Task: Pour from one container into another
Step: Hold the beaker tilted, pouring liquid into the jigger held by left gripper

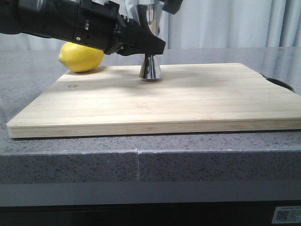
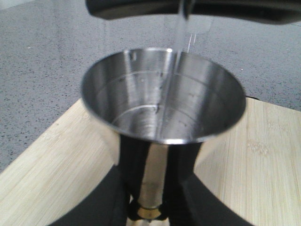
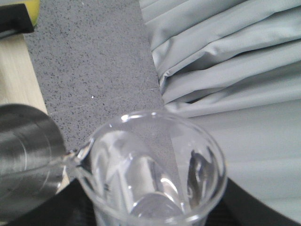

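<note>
The steel jigger stands upright on the wooden cutting board. My left gripper is shut on its narrow waist, with black fingers either side of the gold band. From the left wrist view the jigger's open top shows, and a thin clear stream falls into it. My right gripper is shut on the clear glass cup, which is tilted with its spout over the jigger's rim. In the front view the cup is hidden at the top edge.
A yellow lemon lies at the board's back left corner, just behind my left arm. The board rests on a grey speckled counter. Grey curtains hang behind. A dark object pokes out past the board's right edge.
</note>
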Controlling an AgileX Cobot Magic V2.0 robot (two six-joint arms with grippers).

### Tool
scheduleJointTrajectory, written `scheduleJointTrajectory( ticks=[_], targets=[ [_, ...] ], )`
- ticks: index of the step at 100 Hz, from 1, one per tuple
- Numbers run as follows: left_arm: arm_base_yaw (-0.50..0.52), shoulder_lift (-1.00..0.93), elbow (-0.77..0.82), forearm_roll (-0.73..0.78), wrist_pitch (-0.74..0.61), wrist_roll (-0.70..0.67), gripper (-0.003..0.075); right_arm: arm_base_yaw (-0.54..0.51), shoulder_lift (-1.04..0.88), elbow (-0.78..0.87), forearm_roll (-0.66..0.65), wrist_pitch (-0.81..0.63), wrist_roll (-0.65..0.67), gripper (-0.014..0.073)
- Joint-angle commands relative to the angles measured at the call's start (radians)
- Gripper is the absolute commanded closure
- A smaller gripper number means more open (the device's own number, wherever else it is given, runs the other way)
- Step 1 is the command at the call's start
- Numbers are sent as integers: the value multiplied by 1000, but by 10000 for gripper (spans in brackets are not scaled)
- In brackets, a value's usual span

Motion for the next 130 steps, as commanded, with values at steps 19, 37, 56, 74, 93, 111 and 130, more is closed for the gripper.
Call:
scheduleJointTrajectory(
  ticks=[19,37,56,74,93,111,130],
  targets=[
    [-7,-52,-29,-69,56,-1,739,0,-44,-40,-57,-22,-3,326],
    [-7,-52,-29,-69,56,-1,739,0,-44,-40,-72,-22,-3,326],
    [-7,-52,-29,-69,56,-1,739,0,-44,-40,-78,-22,-3,326],
    [-7,-52,-29,-69,56,-1,739,0,-44,-40,-98,-22,-3,326],
    [-7,-52,-29,-69,56,-1,739,0,-44,-40,-102,-22,-3,326],
    [-7,-52,-29,-69,56,-1,739,0,-44,-40,-108,-24,-3,326],
    [-7,-52,-29,-69,56,-1,739,0,-44,-40,-108,-24,-3,326]
  ],
)
